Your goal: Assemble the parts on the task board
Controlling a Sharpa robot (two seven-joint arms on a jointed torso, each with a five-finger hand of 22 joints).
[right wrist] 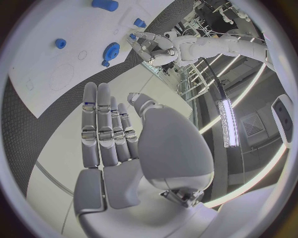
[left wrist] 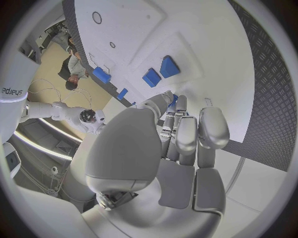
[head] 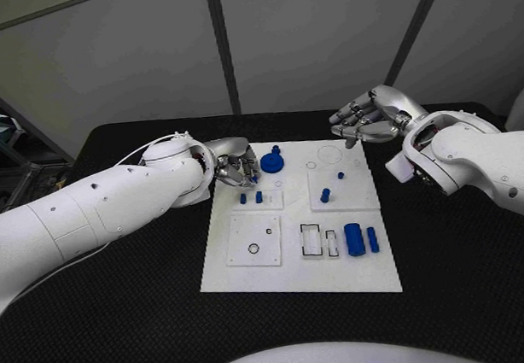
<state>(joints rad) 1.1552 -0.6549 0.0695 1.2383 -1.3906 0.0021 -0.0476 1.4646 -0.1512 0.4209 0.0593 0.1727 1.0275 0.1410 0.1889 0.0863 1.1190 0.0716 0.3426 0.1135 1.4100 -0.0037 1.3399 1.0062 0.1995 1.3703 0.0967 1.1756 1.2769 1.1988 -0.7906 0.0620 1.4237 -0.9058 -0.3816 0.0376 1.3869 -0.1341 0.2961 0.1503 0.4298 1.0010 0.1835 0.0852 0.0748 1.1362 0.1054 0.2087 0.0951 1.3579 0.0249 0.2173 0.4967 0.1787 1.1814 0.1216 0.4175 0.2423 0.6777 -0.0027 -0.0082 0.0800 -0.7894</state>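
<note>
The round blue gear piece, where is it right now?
In the head view the blue gear sits on the far part of the white task board, toward the robot's left, just beside the left hand, which is not holding it.

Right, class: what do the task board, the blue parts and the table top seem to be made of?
Task board: probably matte white plastic, flat with cut-out recesses.
Blue parts: likely plastic, evenly coloured with a slight sheen.
Table: black, with a fine textured weave, perhaps a rubber or fabric mat; hard to be sure.

white task board (head: 260,272), blue parts (head: 355,239), black table (head: 127,330), silver fingers (head: 353,120)
</note>
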